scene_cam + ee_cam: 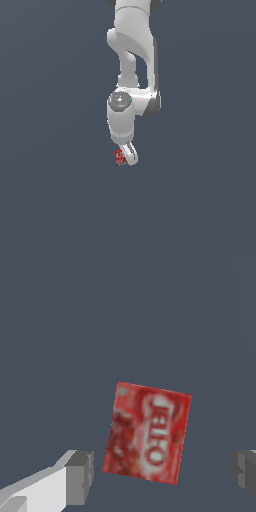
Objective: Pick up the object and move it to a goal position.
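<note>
Plain dark slate-blue ground fills both views, with no edges or borders to be seen on any side. From the exterior view, the white arm is seen reaching down from the top, and the hand is placed right at the red box. In the wrist view, the box is shown lying flat, slightly skewed, between the two grey fingertips, which are spread wide and kept apart from both its sides. Open ground surrounds the box everywhere.

Exterior view faces the arm from afar; wrist view looks closely down on the red box.
</note>
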`<state>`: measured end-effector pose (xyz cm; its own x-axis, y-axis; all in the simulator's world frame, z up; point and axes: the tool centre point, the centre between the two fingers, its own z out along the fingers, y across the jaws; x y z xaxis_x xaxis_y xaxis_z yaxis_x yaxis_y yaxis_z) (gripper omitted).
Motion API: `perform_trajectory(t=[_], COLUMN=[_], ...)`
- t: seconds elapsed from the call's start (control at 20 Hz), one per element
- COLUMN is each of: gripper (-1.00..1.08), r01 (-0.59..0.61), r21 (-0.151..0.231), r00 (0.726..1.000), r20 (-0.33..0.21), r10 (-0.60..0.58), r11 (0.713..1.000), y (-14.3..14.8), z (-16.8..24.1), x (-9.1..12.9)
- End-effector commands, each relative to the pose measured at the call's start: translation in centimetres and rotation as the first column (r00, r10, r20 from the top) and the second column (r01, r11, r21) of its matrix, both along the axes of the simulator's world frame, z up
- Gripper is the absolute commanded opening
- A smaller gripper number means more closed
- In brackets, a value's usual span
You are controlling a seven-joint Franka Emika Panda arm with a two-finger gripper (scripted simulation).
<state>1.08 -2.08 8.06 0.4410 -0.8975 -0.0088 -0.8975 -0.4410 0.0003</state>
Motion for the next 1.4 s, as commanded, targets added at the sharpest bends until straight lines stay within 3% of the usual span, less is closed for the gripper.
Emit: perform_trajectory(t=[0.0, 0.5, 0.9, 1.35], gripper=[1.0, 1.0, 1.0, 1.0], r01=[0.055, 0.169, 0.171, 0.176], r21=[-0.002, -0.007, -0.008, -0.007], r00=[0.998, 0.986, 0.985, 0.984], r20=[0.001, 0.004, 0.004, 0.004], r10=[-0.055, -0.169, -0.171, -0.176], r11=[0.998, 0.986, 0.985, 0.984], y=[0.1, 0.2, 0.2, 0.2], z=[-0.5, -1.5, -2.1, -6.1], x=[0.1, 0.1, 0.1, 0.0])
